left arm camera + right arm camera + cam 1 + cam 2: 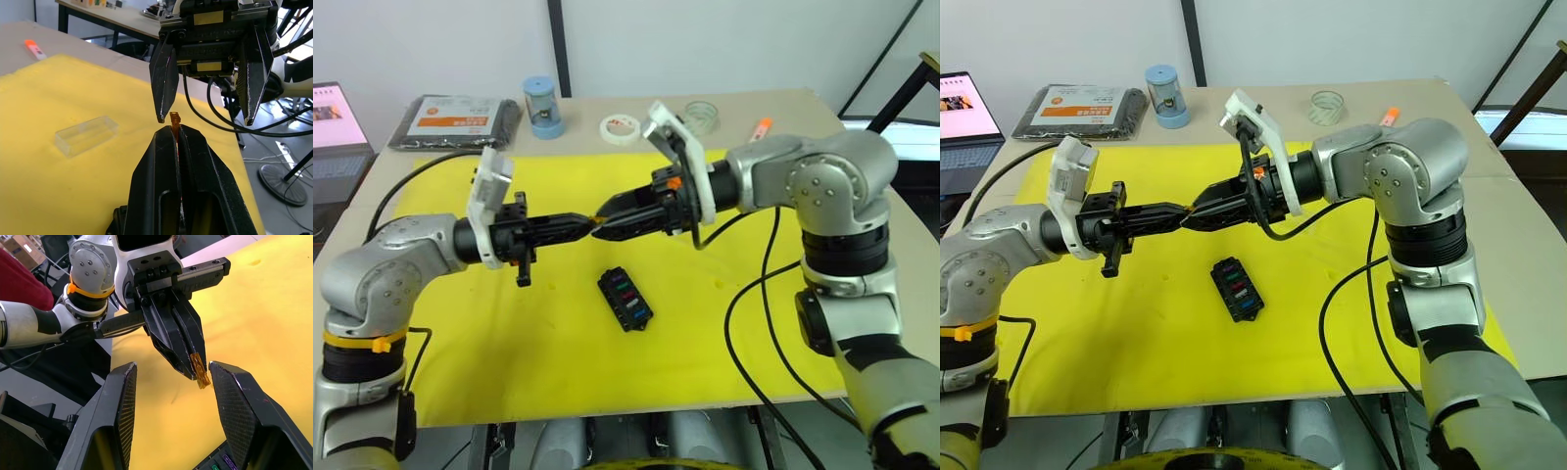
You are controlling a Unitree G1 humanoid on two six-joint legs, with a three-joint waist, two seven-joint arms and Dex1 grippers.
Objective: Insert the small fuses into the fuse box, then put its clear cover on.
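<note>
nearest us, we find the fuse box (626, 300) lying on the yellow mat (509, 343), coloured fuses seated in its slots. above it, our left gripper (176, 139) pinches an orange fuse (174, 119) at its tip. our right gripper (171, 374) faces it, fingers spread around the fuse. the clear cover (86, 135) lies on the mat beyond.

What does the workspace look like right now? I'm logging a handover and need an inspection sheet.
Surface: yellow mat on a beige table.
Job's things: fuse box with coloured fuses in it; clear cover lying apart.
Clutter: black packet, blue cylinder, tape rolls, orange marker.
Grippers: left pincer shut on orange fuse; right pincer open around it.
Cables: black, looping off both arms.
Surroundings: laptop.
</note>
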